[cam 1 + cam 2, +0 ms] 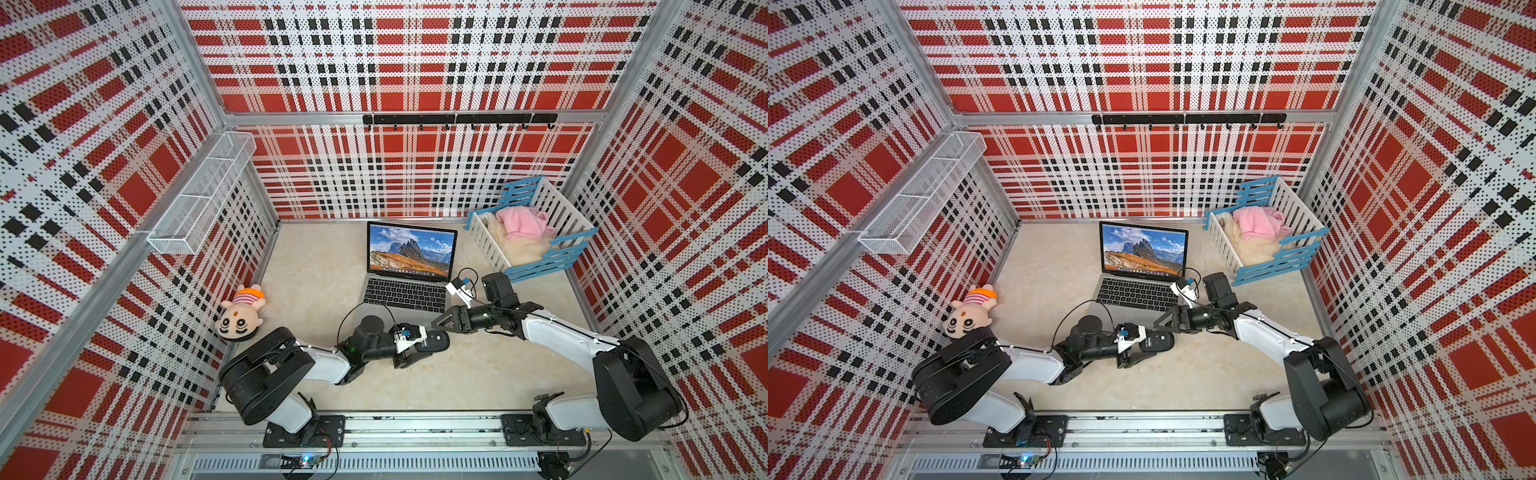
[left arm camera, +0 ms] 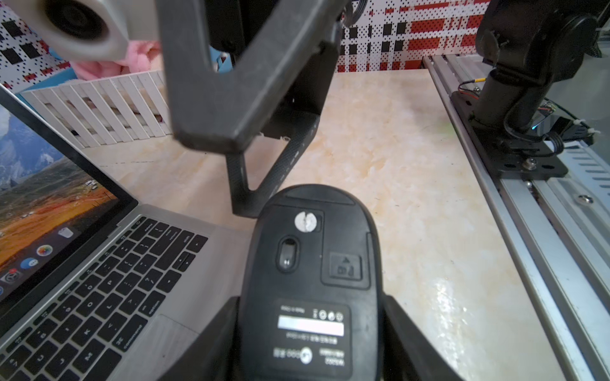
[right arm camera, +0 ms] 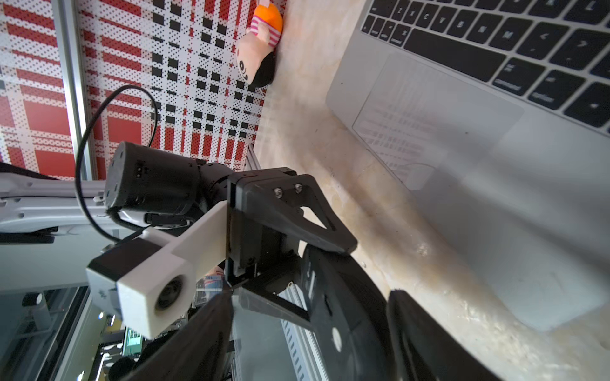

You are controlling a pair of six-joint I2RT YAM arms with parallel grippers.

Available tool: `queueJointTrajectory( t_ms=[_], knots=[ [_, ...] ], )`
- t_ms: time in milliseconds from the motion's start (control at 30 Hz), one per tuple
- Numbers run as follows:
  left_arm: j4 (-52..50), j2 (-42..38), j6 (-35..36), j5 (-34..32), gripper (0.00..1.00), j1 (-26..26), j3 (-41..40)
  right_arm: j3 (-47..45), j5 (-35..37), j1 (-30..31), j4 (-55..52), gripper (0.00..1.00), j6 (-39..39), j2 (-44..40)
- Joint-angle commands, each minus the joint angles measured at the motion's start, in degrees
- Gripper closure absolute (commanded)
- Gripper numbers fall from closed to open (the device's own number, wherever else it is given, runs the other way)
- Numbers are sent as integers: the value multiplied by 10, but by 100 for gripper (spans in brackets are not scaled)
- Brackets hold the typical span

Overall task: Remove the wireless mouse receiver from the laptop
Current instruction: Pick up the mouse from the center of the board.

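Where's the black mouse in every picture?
In a top view: the mouse is just in front of the laptop.
In a top view: same place, in front of the laptop.
Left wrist: upside down between the left fingers, beside the laptop.
Right wrist: its curved edge shows between the right fingers.
Shared landmark: the laptop's keyboard.

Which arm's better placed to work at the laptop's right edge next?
Right, likely. The right gripper is open beside the front right corner of the laptop, with its jaws empty and close to the tip of the mouse. The left gripper is shut on the mouse, so it's occupied.
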Motion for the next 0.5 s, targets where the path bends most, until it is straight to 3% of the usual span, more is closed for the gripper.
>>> queueJointTrajectory(
  t_ms=[0,467],
  knots=[
    [-22,-22,13,-10,76,-2,4,1,-25,0,12,26,3,0],
    [-33,-77,19,-17,75,5,-14,-48,-29,-3,31,25,33,-23]
  ],
)
